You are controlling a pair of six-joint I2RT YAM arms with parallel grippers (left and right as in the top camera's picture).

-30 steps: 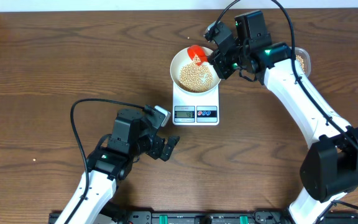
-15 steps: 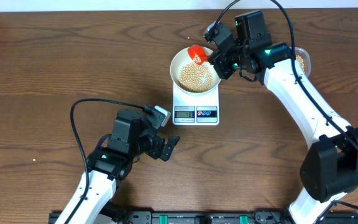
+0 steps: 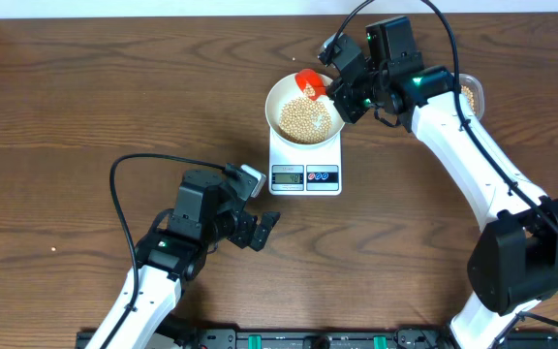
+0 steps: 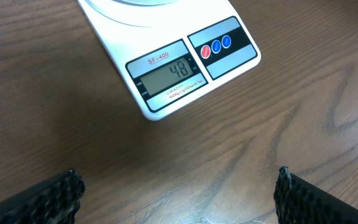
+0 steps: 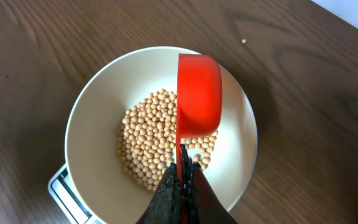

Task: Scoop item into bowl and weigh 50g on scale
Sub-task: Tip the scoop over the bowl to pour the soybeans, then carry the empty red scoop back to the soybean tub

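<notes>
While the right hand [image 5: 182, 186] is pinched fully shut on the thin handle of a red plastic scoop [image 5: 199, 93], the scoop's cup hangs over a round white bowl [image 5: 92, 137] near its rim, w/ only its smooth outer side showing in the wrist view. Under it, small round tan-yellow beans [image 5: 148, 143] lie heaped in the bowl's bottom, & one stray bean [image 5: 244, 42] sits on the dark wood counter [image 5: 55, 50] beyond the rim. Bowl rests on the platform of a small white rectangular digital scale [image 4: 166, 74]; its grey display reads 48, red & blue buttons just beside it. Well apart, nearer the robot's base, the left hand [image 4: 178, 180] is spread wide, holding nothing, fingers low over bare counter, pointed at the scale's front. Behind the right arm, the edge of a pale tub [image 3: 479, 95] w/ more beans peeks out.
</notes>
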